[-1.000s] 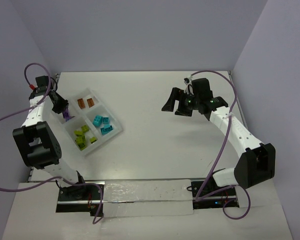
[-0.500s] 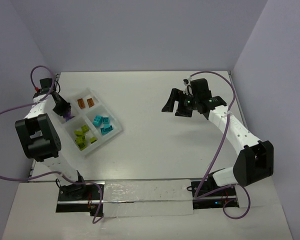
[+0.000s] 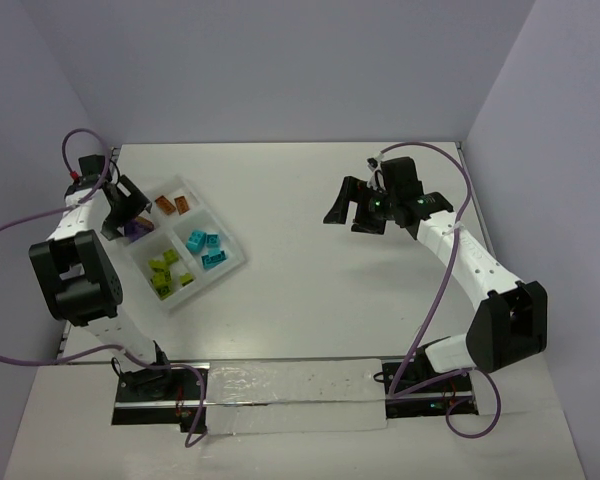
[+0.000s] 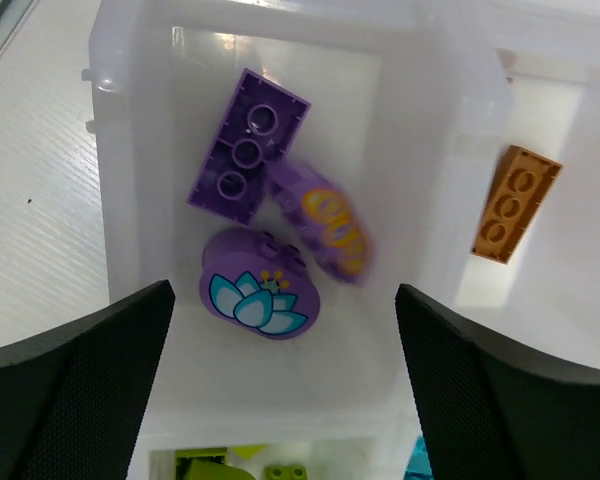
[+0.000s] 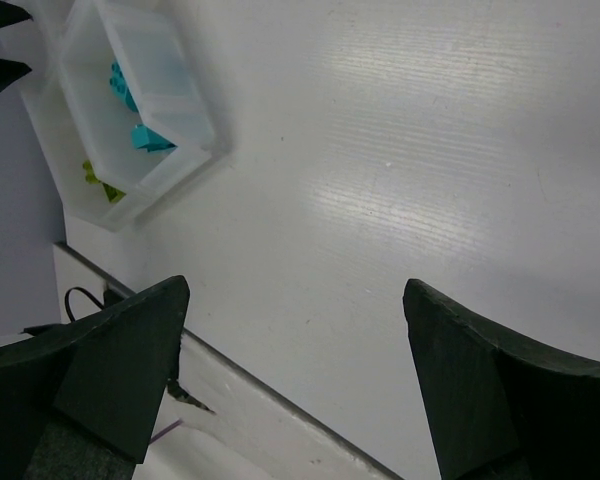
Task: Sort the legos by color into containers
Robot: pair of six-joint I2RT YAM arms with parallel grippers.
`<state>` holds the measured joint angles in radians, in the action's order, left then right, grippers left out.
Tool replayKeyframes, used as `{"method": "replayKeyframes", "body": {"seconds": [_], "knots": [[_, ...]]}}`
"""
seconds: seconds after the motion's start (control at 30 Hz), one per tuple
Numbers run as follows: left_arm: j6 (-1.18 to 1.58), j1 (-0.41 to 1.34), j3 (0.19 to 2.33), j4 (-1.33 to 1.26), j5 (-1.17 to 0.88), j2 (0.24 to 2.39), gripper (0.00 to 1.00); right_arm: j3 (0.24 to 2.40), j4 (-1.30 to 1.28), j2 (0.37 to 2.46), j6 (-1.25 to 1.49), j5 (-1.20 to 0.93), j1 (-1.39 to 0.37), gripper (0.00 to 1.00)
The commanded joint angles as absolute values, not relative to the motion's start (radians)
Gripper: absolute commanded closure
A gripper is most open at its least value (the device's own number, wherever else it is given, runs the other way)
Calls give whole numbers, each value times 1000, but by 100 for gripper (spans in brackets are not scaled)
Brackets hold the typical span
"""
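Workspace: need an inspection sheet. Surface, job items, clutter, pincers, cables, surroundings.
Surface: white table, no loose bricks seen.
Job's things: white tray holds purple legos, orange legos, turquoise legos and lime legos, one colour per compartment.
Clutter: nothing seen.
Pincers: left pincer open, empty, over the purple compartment; right pincer open, empty, over bare table.
Cables: purple cables run along both arms, none over the tray.
Surroundings: plain lilac walls.

Bright, even overhead light; soft shadows. Sheen on table [image 5: 400,170] in right wrist view. 1 purple lego [image 4: 332,228] blurred.
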<state>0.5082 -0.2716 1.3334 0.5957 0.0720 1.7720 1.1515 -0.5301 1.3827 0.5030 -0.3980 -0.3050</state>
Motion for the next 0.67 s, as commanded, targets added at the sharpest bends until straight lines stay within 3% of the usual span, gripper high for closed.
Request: {"method": "replayKeyframes", "body": {"seconds": [0.0, 0.37, 0.63], "knots": [[472, -243, 1394, 637, 99, 1666, 1, 1202, -541, 1344, 482, -364, -302, 2], [385, 49, 1524, 699, 52, 1385, 1, 1266, -602, 1298, 474, -90, -303, 0], [369, 151, 1576, 735, 24, 1331, 1, 1263, -602, 1270, 493, -69, -303, 0]]}}
